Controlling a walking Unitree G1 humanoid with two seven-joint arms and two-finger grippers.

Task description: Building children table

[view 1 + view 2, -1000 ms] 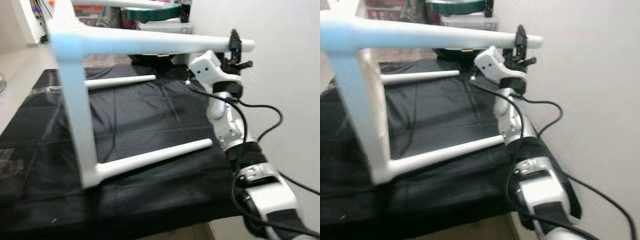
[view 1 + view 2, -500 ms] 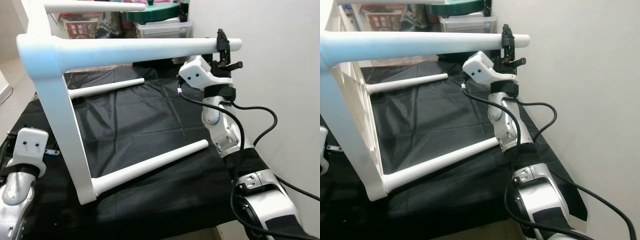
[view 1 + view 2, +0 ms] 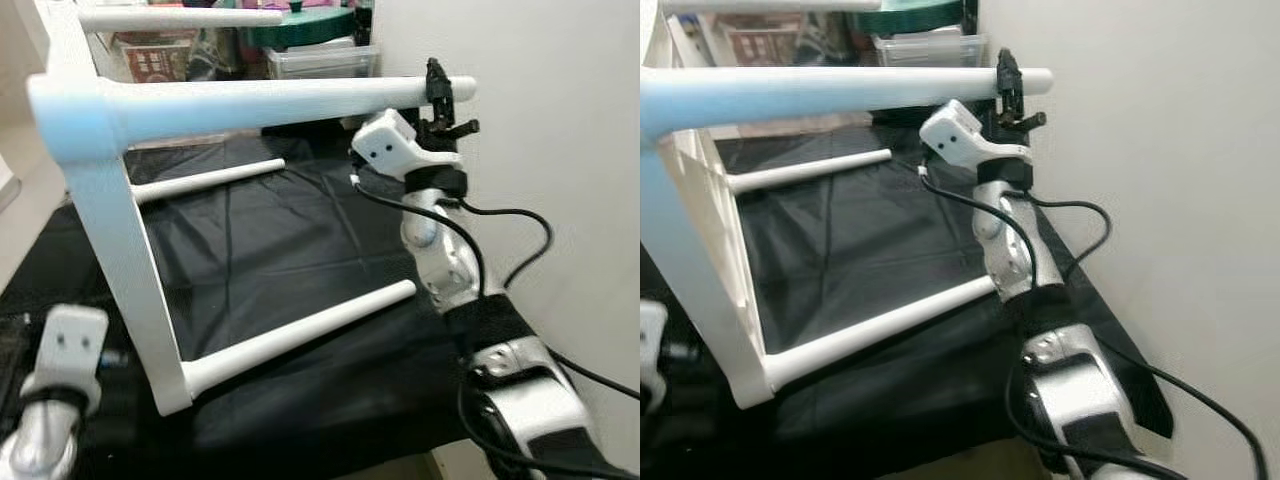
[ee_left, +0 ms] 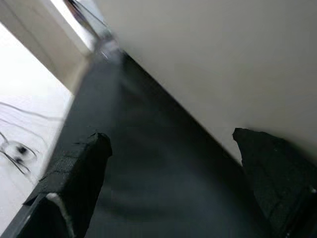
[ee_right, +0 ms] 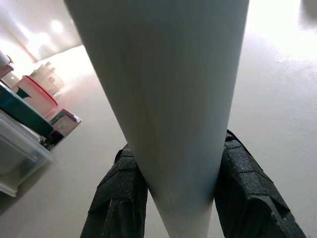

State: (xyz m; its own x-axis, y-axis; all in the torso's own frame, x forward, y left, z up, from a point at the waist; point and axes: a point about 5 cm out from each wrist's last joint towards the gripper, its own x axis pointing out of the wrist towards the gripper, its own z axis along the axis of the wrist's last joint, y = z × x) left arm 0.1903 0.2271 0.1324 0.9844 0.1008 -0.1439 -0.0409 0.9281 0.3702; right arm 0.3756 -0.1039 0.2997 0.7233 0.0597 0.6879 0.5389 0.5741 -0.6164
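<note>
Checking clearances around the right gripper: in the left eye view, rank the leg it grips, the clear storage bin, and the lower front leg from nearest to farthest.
From the right gripper:
1. Gripped leg, between its fingers.
2. Clear storage bin, behind, on its left.
3. Lower front leg, down on the black table cover.

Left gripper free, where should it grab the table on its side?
Probably the lower near leg, mid-length, coming from above. It lies nearly level just over the black cloth, slim enough for the open left gripper. The right gripper already clamps the upper leg.
</note>
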